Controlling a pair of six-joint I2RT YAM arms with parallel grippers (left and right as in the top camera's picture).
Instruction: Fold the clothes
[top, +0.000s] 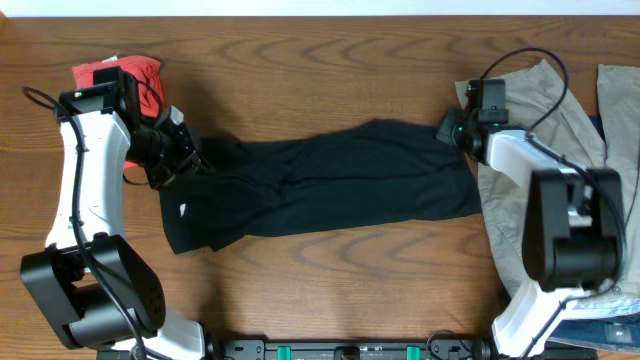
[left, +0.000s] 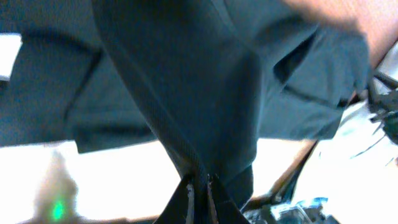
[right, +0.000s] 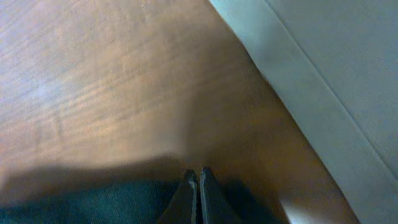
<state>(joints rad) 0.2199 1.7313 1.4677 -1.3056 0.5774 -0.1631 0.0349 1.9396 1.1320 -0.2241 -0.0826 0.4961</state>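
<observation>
A black garment (top: 320, 185) lies stretched across the middle of the wooden table. My left gripper (top: 185, 160) is at its left end, shut on a raised fold of the black cloth; in the left wrist view the fingers (left: 199, 190) pinch the fabric (left: 205, 81), which hangs out ahead of them. My right gripper (top: 448, 130) is at the garment's upper right corner. In the right wrist view its fingers (right: 198, 180) are closed low over the table, with the black cloth (right: 93, 202) at their left side.
A red garment (top: 140, 75) lies at the back left behind my left arm. Beige clothes (top: 560, 105) are piled at the right, also in the right wrist view (right: 336, 74). More folded fabric (top: 620, 330) sits at the front right corner.
</observation>
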